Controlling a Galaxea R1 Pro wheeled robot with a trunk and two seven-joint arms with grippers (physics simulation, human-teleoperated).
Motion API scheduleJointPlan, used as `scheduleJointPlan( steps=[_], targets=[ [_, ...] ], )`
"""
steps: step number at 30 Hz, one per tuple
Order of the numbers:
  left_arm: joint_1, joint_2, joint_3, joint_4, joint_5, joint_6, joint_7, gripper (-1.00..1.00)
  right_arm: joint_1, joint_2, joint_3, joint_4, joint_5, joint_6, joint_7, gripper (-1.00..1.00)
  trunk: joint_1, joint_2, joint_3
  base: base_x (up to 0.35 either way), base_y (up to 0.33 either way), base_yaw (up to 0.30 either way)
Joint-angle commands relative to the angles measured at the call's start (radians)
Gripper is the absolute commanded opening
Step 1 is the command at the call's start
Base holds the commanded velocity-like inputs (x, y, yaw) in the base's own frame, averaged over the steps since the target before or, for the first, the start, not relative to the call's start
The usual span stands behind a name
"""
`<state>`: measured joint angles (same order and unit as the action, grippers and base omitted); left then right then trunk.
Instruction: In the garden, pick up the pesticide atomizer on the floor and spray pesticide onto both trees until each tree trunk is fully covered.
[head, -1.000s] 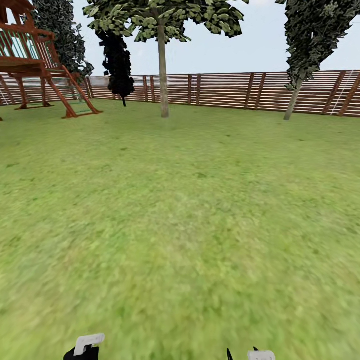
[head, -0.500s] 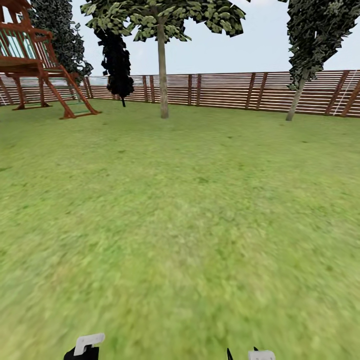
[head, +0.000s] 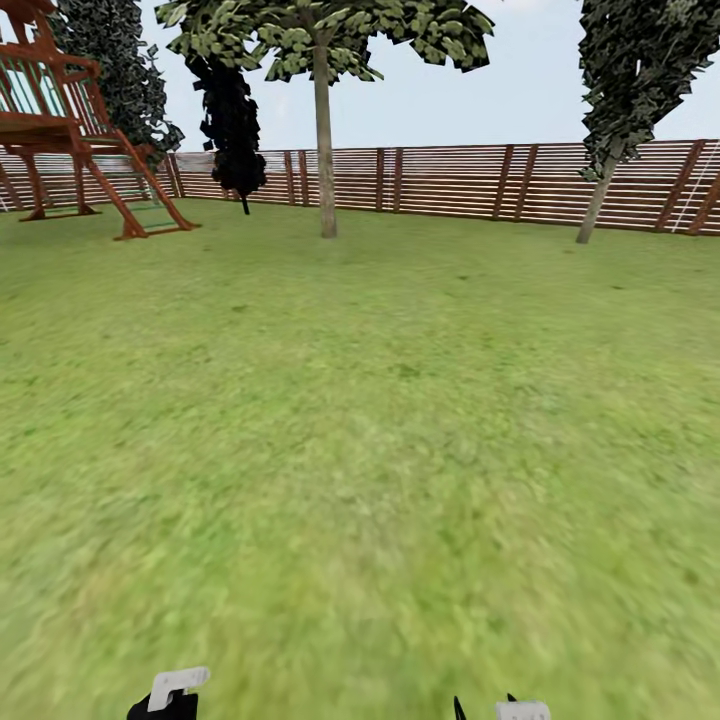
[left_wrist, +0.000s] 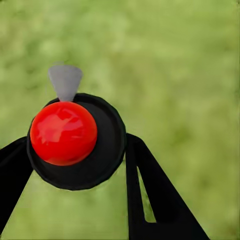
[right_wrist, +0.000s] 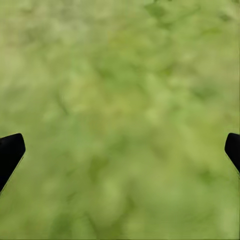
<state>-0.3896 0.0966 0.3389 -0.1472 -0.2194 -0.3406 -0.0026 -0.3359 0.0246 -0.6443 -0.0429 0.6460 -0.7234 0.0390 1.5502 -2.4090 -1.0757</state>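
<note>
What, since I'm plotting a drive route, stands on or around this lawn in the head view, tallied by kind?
Tall trees with bare grey-brown trunks: 2
Dark trees leafy far down their height: 2
Red-brown wooden play tower: 1
Brown slatted wooden fence: 1
Total: 6

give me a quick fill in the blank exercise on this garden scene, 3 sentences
1. Between the left gripper jaws sits a black round atomizer topped by a ____ ball.
2. The right gripper jaws stand wide apart over bare ____.
3. Behind the two trees runs a brown slatted wooden ____.

Missing words: red; grass; fence
</note>
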Motion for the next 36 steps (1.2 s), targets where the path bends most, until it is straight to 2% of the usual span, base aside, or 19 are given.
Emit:
scheduleJointPlan(
  steps=[1,36],
  targets=[
    [0.0,0.0,0.0,0.0,0.0,0.0,-0.001,-1.0,0.0,0.0,0.0,0.0,0.0,0.0,0.0,1.0,0.0,0.0,0.0,0.339,0.0,0.0],
    [0.0,0.0,0.001,0.0,0.0,0.0,-0.001,-1.0,0.0,0.0,0.0,0.0,0.0,0.0,0.0,1.0,0.0,0.0,0.0,0.339,0.0,0.0]
  ],
)
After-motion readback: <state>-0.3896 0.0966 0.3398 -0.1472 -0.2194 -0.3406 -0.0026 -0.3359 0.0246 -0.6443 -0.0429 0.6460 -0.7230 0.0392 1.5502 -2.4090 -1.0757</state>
